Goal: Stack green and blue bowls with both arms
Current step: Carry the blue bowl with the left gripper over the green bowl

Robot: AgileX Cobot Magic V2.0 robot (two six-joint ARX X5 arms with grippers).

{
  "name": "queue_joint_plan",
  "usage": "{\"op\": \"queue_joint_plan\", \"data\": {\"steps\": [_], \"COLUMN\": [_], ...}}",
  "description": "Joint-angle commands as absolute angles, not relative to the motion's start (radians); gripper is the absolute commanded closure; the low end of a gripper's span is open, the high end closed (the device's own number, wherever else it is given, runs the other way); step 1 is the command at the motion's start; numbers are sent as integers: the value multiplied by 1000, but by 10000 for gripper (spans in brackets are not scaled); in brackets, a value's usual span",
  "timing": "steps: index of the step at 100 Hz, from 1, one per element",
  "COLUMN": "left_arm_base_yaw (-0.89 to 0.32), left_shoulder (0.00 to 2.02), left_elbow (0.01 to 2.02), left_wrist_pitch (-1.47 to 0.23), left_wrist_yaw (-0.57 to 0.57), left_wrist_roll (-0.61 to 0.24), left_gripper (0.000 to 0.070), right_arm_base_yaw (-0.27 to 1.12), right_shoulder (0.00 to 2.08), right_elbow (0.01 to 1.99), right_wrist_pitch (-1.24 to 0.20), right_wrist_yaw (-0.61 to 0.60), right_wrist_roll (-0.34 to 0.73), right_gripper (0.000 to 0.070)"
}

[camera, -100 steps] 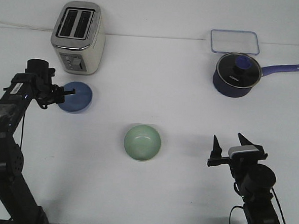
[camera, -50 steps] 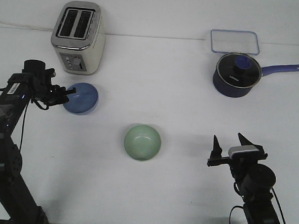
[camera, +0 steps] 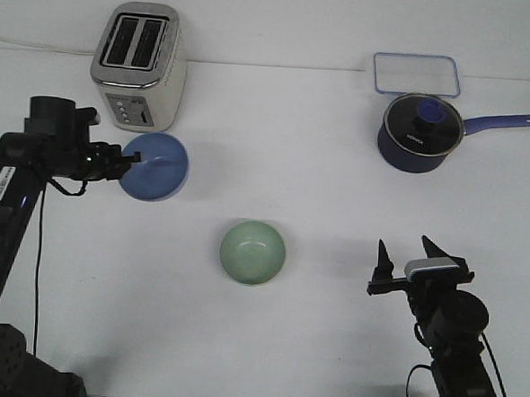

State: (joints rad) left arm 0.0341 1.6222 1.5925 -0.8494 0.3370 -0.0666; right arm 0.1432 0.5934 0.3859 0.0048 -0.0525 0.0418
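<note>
The left claw [camera: 130,160] is clenching the near rim of the blue bowl [camera: 156,167] and is carrying it: over the last second the bowl has been growing larger in the front view and drifting rightward, so I judge it is now lifted off the desk [camera: 279,118] rather than sliding. That is putting the task into its transport step, with the stacking itself not yet done. The green bowl [camera: 253,252] is sitting where it was, well apart from the left claw, ahead of it toward the right arm's side and nearer the robot. The right claw [camera: 407,261] is hanging released, fingers spread, and has not been moving; the green bowl is lying near it on its left, untouched.

Counting: two bowls, one blue and one green; two claws; one toaster just beside the left claw's load; one navy saucepan [camera: 418,132] with a lid, and one clear container [camera: 417,74] behind it, both well beyond the right claw.
</note>
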Motion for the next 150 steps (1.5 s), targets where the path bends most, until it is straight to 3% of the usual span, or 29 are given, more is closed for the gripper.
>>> {"op": "queue_joint_plan", "data": {"steps": [1, 44, 63, 150], "left_arm_base_yaw": [-6, -350, -445, -512], "left_shoulder": [1635, 1654, 1688, 1808], "left_elbow": [1612, 1610, 1607, 1607], "left_wrist_pitch": [-853, -874, -878, -872], "left_wrist_yaw": [342, 336, 260, 259], "left_wrist_roll": [-68, -56, -57, -52], "left_gripper": [695, 695, 695, 695], "right_arm_base_yaw": [145, 145, 145, 145], "right_shoulder": [596, 596, 596, 596], "right_elbow": [386, 386, 386, 386], "right_wrist_pitch": [15, 15, 15, 15], "right_wrist_yaw": [-52, -52, -52, -52], "right_wrist_roll": [52, 52, 52, 52], "right_gripper": [134, 134, 133, 134]}}
